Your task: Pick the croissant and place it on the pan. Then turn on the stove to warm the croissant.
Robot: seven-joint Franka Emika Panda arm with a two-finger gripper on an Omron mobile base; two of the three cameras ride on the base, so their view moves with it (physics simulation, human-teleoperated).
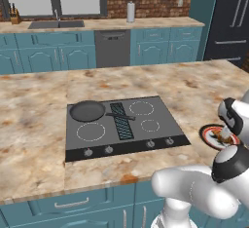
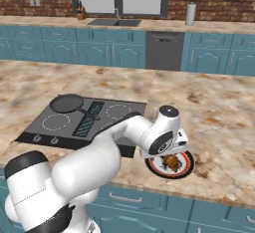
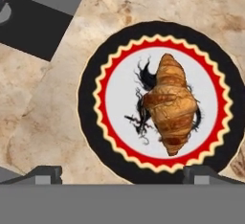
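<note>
Croissant [image 3: 171,104] is lying on the plate [image 3: 91,122], right under my gripper [image 3: 122,174], fingers spread wide with nothing in them. Pan [image 1: 87,110] sits empty on the stove [image 1: 146,134], well off to the side. So 0 of 2 steps done, I reckon.

Left base view: from behind and left of the white arm, facing forward and down across the mottled beige stone worktop [image 1: 39,139], at middling range. Right base view: from behind and right, same worktop, sharing the flat black rectangular cooktop [image 1: 146,137] [image 2: 45,127] and the round red-rimmed plate [image 1: 206,135] [image 2: 185,169]. Hand view: close above, looking straight down on that plate [image 3: 91,122] and the golden-brown crescent croissant [image 3: 170,106].
</note>
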